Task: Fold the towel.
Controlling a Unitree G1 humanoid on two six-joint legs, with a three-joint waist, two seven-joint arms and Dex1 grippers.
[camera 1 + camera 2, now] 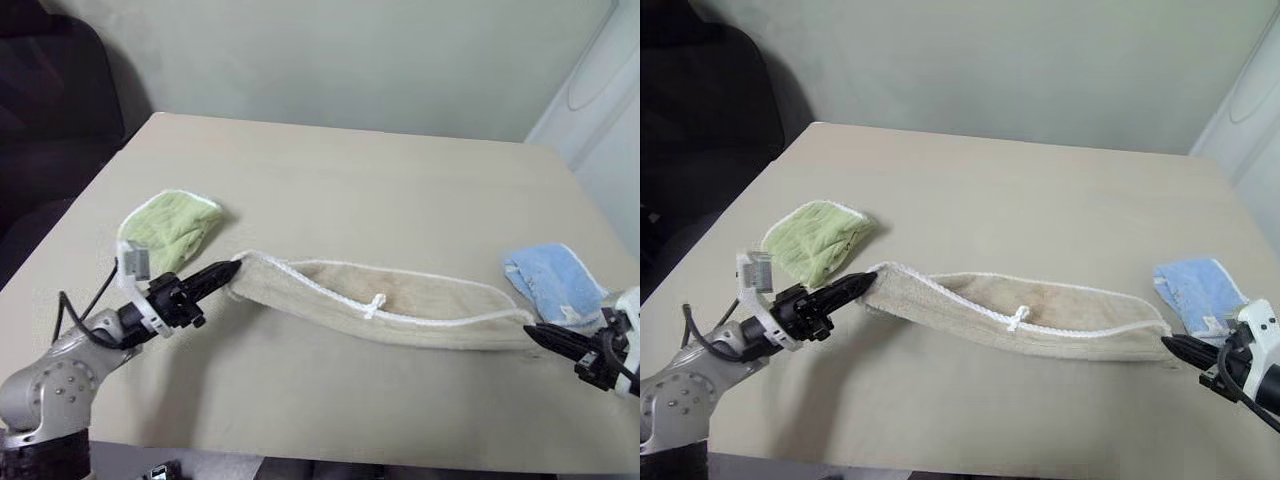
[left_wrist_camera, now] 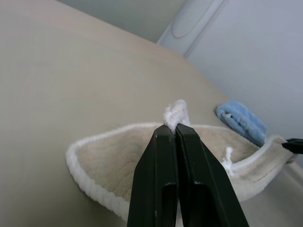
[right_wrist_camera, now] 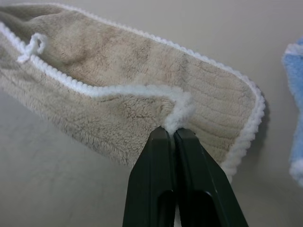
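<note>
The beige ribbed towel (image 1: 400,305) with white corded edging stretches as a long doubled band across the near part of the table, its small white loop (image 1: 375,306) on the front edge. My left gripper (image 1: 232,270) is shut on the towel's left end, pinching the white edging (image 2: 176,115). At the other end my right gripper (image 1: 532,334) is shut on the towel's corded edge (image 3: 179,115). The band sags between the two grippers, and its middle rests on or just above the tabletop.
A green towel (image 1: 172,226) lies crumpled just behind my left gripper. A light blue towel (image 1: 552,283) lies by the table's right edge, just behind my right gripper. The tan table (image 1: 350,180) stretches away to a pale wall.
</note>
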